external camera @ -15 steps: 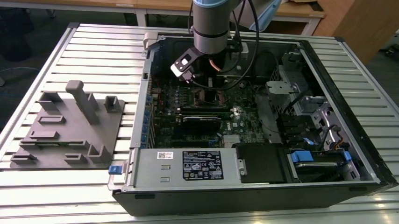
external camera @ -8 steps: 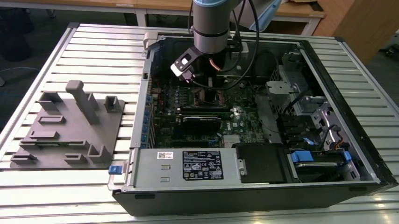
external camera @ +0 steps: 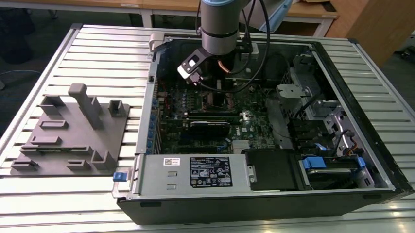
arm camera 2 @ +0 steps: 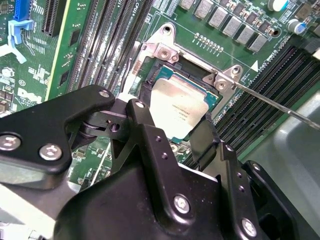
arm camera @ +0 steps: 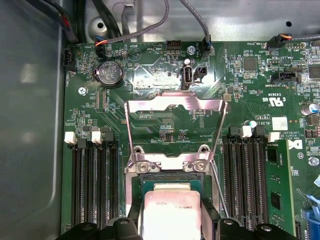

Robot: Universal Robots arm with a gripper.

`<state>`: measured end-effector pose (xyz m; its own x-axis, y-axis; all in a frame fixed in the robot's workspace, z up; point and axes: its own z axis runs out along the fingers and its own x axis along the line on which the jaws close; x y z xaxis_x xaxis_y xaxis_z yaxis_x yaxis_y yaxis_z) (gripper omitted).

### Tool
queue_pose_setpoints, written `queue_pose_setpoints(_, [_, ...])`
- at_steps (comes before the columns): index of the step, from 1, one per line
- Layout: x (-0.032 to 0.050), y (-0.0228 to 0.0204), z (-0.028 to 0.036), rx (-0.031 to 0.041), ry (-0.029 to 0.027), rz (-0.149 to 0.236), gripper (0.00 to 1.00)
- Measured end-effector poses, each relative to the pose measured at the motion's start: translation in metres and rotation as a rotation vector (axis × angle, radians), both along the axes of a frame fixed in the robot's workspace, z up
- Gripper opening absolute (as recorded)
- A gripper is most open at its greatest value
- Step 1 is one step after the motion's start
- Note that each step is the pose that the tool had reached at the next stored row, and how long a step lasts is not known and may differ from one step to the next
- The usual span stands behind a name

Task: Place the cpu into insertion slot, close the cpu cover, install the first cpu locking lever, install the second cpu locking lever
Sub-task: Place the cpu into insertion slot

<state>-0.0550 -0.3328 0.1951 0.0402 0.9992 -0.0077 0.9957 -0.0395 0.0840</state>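
While cpu cover (arm camera: 173,107) stands raised off insertion slot (arm camera 2: 165,70), shows cpu (arm camera 2: 182,107) face-up, squared to its rim; gripper (arm camera 2: 172,120) clamp: cannot tell.

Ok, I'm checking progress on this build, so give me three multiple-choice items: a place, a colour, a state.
1. The cpu is: A in the insertion slot; B outside the computer case; C in a long card slot.
2. The circuit board is: A blue; B green; C red.
3. The cpu cover is: A shut; B swung open; C missing.
A, its silver top sits within the slot's frame; B, green surrounds the slot; B, the frame stands off the chip.
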Motion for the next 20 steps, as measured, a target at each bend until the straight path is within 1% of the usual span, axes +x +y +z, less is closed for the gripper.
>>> queue_pose_setpoints(5, [0.0000, 0.0001, -0.0002, 0.0001, 0.0000, 0.017, 0.54])
queue_pose_setpoints(20, [0.0012, 0.0000, -0.0015, 0.0002, 0.0000, 0.020, 0.54])
